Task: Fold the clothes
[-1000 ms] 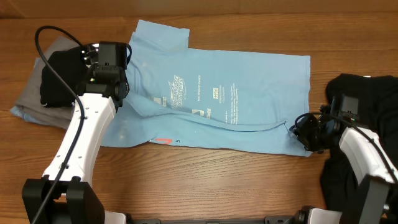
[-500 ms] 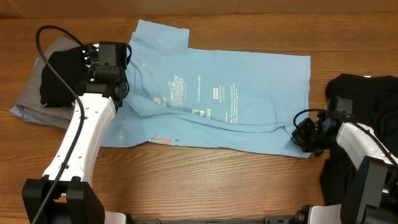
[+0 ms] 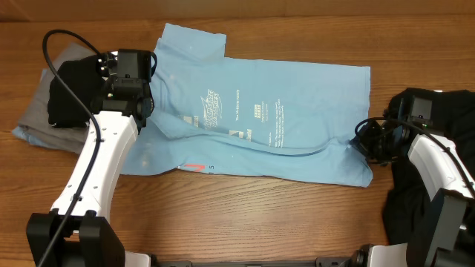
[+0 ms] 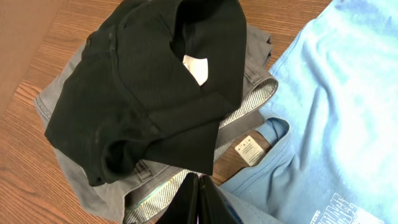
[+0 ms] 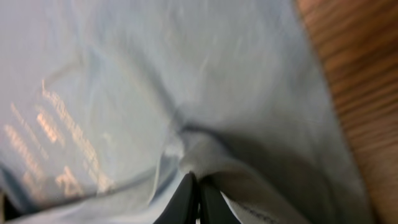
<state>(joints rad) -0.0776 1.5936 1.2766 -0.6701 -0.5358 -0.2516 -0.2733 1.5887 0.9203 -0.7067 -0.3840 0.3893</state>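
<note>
The right pincer (image 5: pixel 194 182) pinches a thin fold of the light blue shirt (image 3: pixel 297 89), left pincer (image 4: pixel 199 198) pressed together, and that shallow bite could slip when lifted

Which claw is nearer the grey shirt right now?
Left. The left claw is shut by the blue shirt's collar, right beside the grey shirt; the right claw pinches the blue shirt's hem at the opposite end.

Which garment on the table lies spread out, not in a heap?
The blue T-shirt, with white print. The black clothes on the right and the black-and-grey pile on the left are bunched up.
</note>
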